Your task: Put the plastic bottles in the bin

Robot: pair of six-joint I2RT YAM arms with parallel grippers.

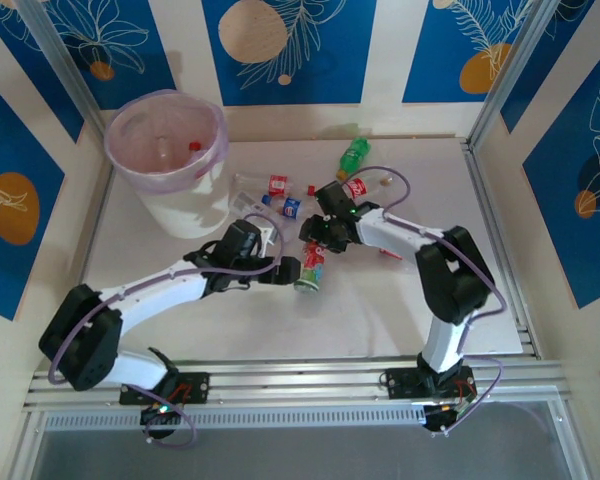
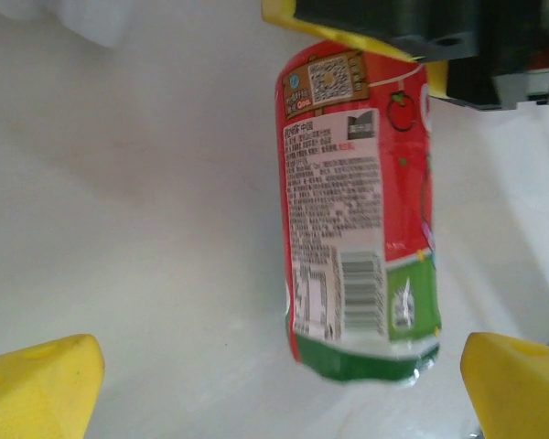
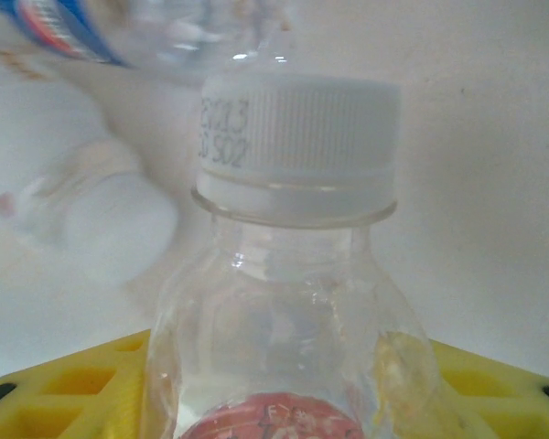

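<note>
The top camera looks down from high above the near edge at the whole desk (image 1: 390,305). Both wrist cameras look from very close at one red-label bottle (image 1: 311,268), facing each other.

Desk (image 1: 370,300), white: far left, one bin (image 1: 185,210), a white bucket lined in pink, with a red-capped bottle (image 1: 185,148) inside. Loose stock toward the back: a green bottle (image 1: 353,157), a red-labelled bottle (image 1: 358,187) and a small cluster of bottles (image 1: 280,190) (labels red and blue). One red-and-green-labelled bottle (image 1: 311,270) is held up over mid-desk, left hand (image 1: 286,270) just beside it, right hand (image 1: 318,235) at its far end.
</note>
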